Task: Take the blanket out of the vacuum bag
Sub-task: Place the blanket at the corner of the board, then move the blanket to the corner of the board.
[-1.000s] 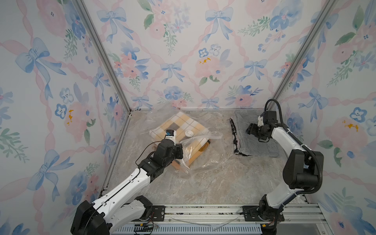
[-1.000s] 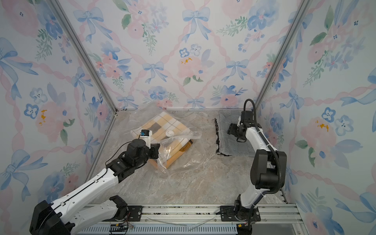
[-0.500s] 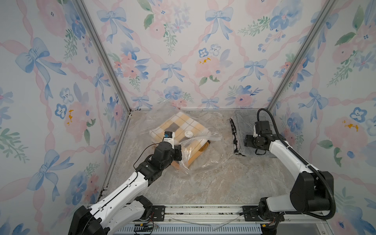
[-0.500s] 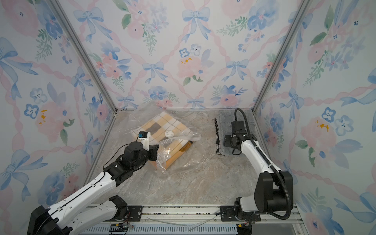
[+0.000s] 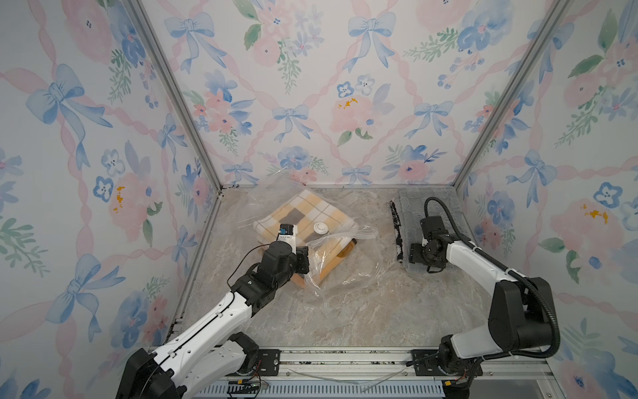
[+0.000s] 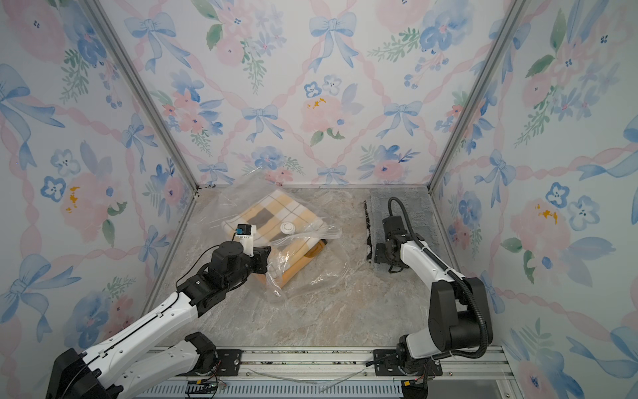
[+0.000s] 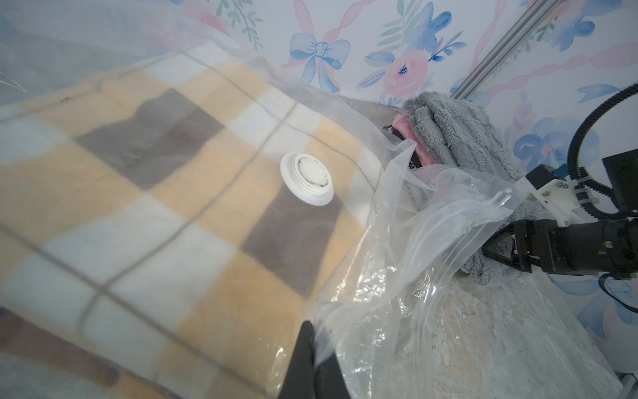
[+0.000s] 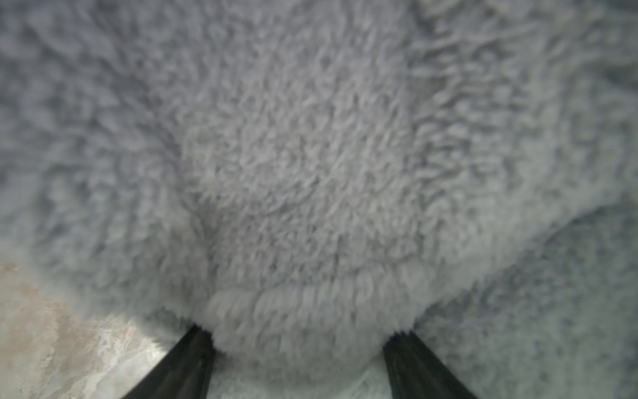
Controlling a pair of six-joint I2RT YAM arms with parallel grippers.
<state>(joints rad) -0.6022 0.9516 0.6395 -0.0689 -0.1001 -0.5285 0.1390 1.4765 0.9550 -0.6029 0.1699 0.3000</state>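
Observation:
The vacuum bag (image 5: 348, 273) is clear crinkly plastic lying mid-table, with its round white valve (image 5: 320, 227) on top. A yellow, grey and white checked blanket (image 5: 307, 210) lies folded inside it. My left gripper (image 5: 305, 257) is shut on a fold of the bag's plastic at the near-left side, as the left wrist view shows (image 7: 316, 331). My right gripper (image 5: 413, 254) stands open, its fingers pressed down into the near end of a grey fluffy blanket (image 5: 428, 203) that lies outside the bag at the right. The pile bulges between the spread fingers (image 8: 196, 349).
Floral walls close in the table on three sides, and the grey blanket reaches the back right corner. A dark patterned strip (image 5: 396, 228) runs along the grey blanket's left edge. The bag's zip edge (image 7: 483, 214) lies crumpled toward the right gripper. Bare marble (image 5: 362, 321) fills the front.
The right arm has drawn back from the far part of the grey blanket to its near end, jaws still spread. The left gripper has kept its hold on the bag and barely shifted.

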